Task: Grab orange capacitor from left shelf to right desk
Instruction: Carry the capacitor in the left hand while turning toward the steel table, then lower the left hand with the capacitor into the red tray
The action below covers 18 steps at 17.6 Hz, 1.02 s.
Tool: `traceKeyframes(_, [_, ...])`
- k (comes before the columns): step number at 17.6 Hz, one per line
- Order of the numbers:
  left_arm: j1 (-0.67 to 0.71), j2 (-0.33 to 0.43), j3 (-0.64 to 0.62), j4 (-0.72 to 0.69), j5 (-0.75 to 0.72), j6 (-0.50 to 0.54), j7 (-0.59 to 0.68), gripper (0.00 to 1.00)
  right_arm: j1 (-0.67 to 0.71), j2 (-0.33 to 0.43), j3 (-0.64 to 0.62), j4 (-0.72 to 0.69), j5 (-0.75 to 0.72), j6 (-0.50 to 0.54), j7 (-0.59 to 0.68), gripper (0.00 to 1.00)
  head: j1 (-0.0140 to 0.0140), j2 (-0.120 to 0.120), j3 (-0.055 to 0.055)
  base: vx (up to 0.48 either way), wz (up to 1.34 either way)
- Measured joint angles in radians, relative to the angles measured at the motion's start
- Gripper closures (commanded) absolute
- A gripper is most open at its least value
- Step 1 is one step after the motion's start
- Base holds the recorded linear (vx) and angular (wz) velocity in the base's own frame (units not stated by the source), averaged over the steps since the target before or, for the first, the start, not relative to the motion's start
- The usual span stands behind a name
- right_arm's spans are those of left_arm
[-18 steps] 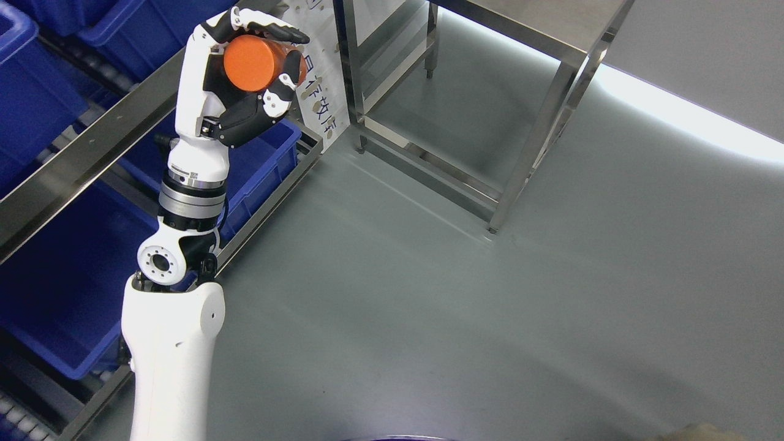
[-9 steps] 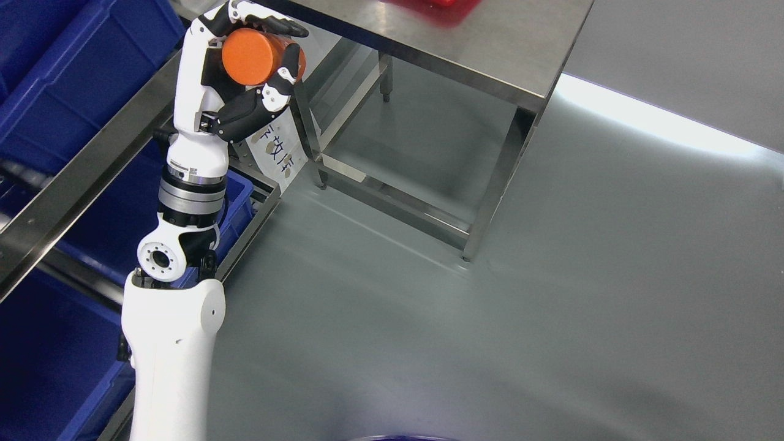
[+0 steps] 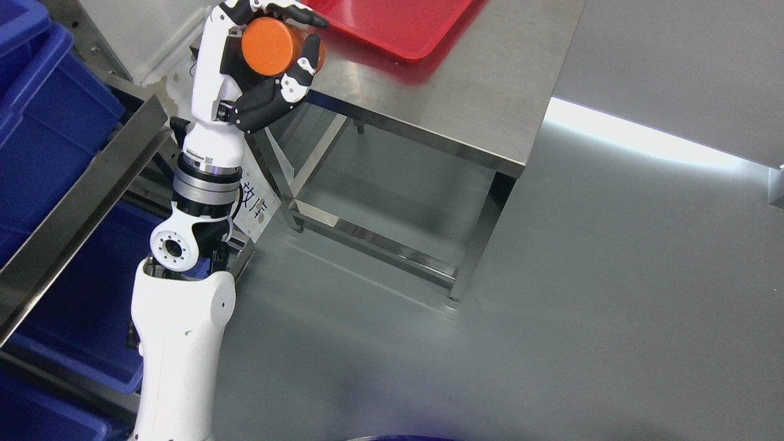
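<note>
**Capacitor held up at the table's edge**

My left hand [image 3: 260, 64] is raised at the top of the view, its fingers [image 3: 300, 76] curled tight around the orange capacitor [image 3: 272, 38]. The capacitor lies on its side in my grip, its round flat end facing the camera, one finger arched over the top and another pressed against its right side. It sits in front of the near left corner of the steel table [image 3: 465, 104], held in the air and not touching the top. A red tray [image 3: 398, 27] rests on the table just to the right of my hand. My arm rises from the lower left, past the shelf rail [image 3: 73, 208] and the blue bins [image 3: 49, 128] on it.
</note>
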Motion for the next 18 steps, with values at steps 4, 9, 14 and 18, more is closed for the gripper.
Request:
traceKeyframes(4, [-0.053, 0.000, -0.018, 0.022, -0.012, 0.092, 0.021, 0.97, 0.000, 0.000, 0.000, 0.000, 0.000, 0.000, 0.000, 0.00, 0.0000, 0.000, 0.000, 0.310, -0.08])
traceKeyframes(9, [-0.154, 0.000, -0.034, 0.088, -0.038, 0.248, 0.055, 0.96, 0.000, 0.000, 0.000, 0.000, 0.000, 0.000, 0.000, 0.00, 0.0000, 0.000, 0.000, 0.270, -0.08])
traceKeyframes(14, [-0.253, 0.000, -0.055, 0.204, -0.073, 0.347, 0.110, 0.96, 0.000, 0.000, 0.000, 0.000, 0.000, 0.000, 0.000, 0.00, 0.0000, 0.000, 0.000, 0.207, -0.10])
traceKeyframes(18, [-0.338, 0.000, -0.074, 0.322, -0.087, 0.359, 0.159, 0.94, 0.000, 0.000, 0.000, 0.000, 0.000, -0.001, 0.000, 0.00, 0.0000, 0.000, 0.000, 0.161, -0.01])
